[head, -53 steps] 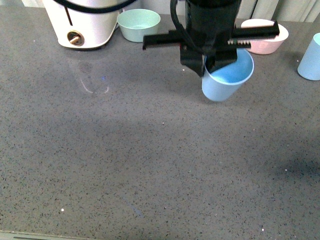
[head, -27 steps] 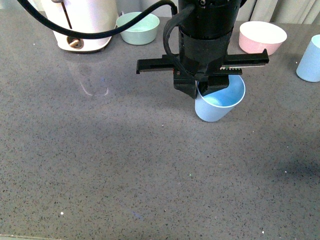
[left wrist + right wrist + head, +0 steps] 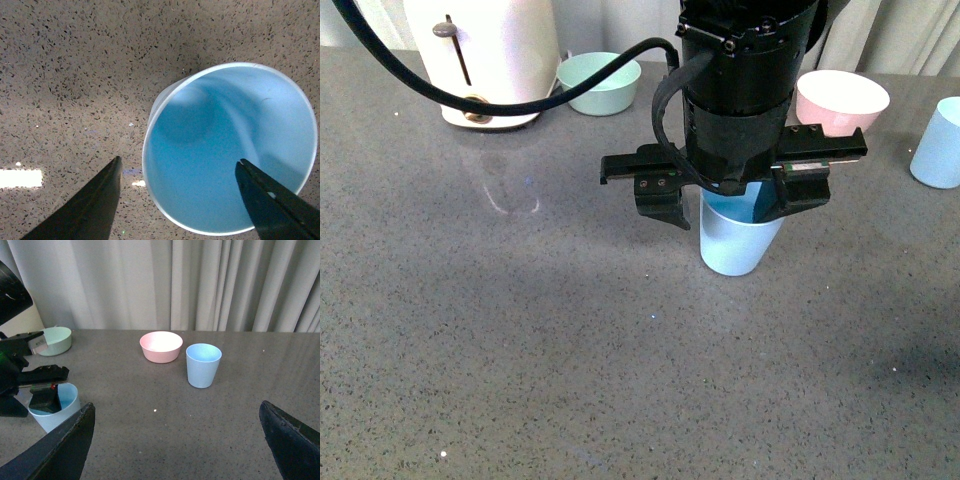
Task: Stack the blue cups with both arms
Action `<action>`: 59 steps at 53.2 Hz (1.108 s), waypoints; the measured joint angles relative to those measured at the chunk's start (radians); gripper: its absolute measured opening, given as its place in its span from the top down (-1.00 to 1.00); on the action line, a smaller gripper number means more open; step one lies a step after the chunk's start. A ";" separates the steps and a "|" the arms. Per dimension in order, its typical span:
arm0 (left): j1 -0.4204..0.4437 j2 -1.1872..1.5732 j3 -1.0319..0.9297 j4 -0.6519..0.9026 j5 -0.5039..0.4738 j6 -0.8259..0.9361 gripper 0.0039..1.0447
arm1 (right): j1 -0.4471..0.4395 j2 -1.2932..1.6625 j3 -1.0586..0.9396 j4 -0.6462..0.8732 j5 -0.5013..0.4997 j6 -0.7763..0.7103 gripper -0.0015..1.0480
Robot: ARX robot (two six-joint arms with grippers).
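Desk: grey speckled stone top [image 3: 520, 350] that carried everything in view.
Appliance: white appliance [image 3: 485, 60] stood at the far left, with a black cable [image 3: 470, 100] curving in front of it toward the arm.
Mint-green bowl: mint-green bowl [image 3: 600, 82] sat just right of the appliance, at the back.
Left hand: left hand [image 3: 732, 205] hung over the middle of the desk with its fingers spread wide and gripped nothing. In the left wrist view one fingertip stood clear outside the rim, while the other overlapped the far side of the cup's mouth; contact there could not be told.
Near blue cup: near blue cup [image 3: 735, 245] stood upright on the desk directly under the left hand, mouth up, its aqua inside open to the wrist camera.
Change: a second earlier this cup had hung tilted from the closed fingers, up near the pink bowl. Half a second earlier it was lower but still tilted in the grip. Now it rested on its base, nearer the front, and the fingers had parted.
Pink bowl: pink bowl [image 3: 840, 100] sat behind and right of the near blue cup, apart from it.
Far blue cup: far blue cup [image 3: 937, 142] stood upright at the right edge, unmoved, beside the pink bowl.
Right hand: right hand [image 3: 177, 404] was held above the desk with its fingers far apart and empty, well short of the far blue cup.
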 joint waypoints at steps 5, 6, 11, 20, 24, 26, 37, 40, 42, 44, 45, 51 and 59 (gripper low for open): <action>-0.012 -0.034 -0.021 0.006 -0.004 0.000 -0.70 | 0.000 0.000 0.000 0.000 0.000 0.000 -0.83; -0.013 -0.038 -0.021 0.006 -0.003 0.000 -0.73 | 0.000 0.000 0.000 0.000 0.000 0.000 -0.83; -0.021 -0.079 -0.033 0.011 -0.004 0.001 -0.85 | 0.000 0.000 0.000 0.000 0.000 0.000 -0.83; -0.014 -0.181 -0.094 0.045 -0.003 0.002 -0.84 | 0.000 0.000 0.000 0.000 0.000 0.000 -0.83; -0.004 -0.219 -0.130 0.062 -0.001 0.002 -0.84 | 0.000 0.000 0.000 0.000 0.000 0.000 -0.83; 0.003 -0.238 -0.150 0.074 -0.005 0.004 -0.84 | 0.000 0.000 0.000 0.000 0.000 0.000 -0.83; 0.087 -0.393 -0.288 0.234 -0.067 0.078 -0.84 | 0.000 0.000 0.000 0.000 0.000 0.000 -0.83; 0.133 -0.449 -0.335 0.293 -0.068 0.113 -0.84 | 0.000 0.000 0.000 0.000 0.000 0.000 -0.83; 0.169 -0.489 -0.377 0.349 -0.070 0.136 -0.84 | 0.000 0.000 0.000 0.000 0.000 0.000 -0.83; 0.203 -0.536 -0.444 0.458 -0.116 0.189 -0.79 | 0.000 0.000 0.000 0.000 0.000 0.000 -0.83; 0.218 -0.560 -0.496 0.565 -0.174 0.231 -0.72 | 0.000 0.000 0.000 0.000 0.000 0.000 -0.83; 0.337 -0.738 -0.842 1.135 -0.261 0.482 -0.31 | 0.000 0.000 0.000 0.000 0.000 0.000 -0.83; 0.491 -1.000 -1.184 1.390 -0.168 0.611 0.24 | 0.000 0.000 0.000 0.000 0.000 0.000 -0.83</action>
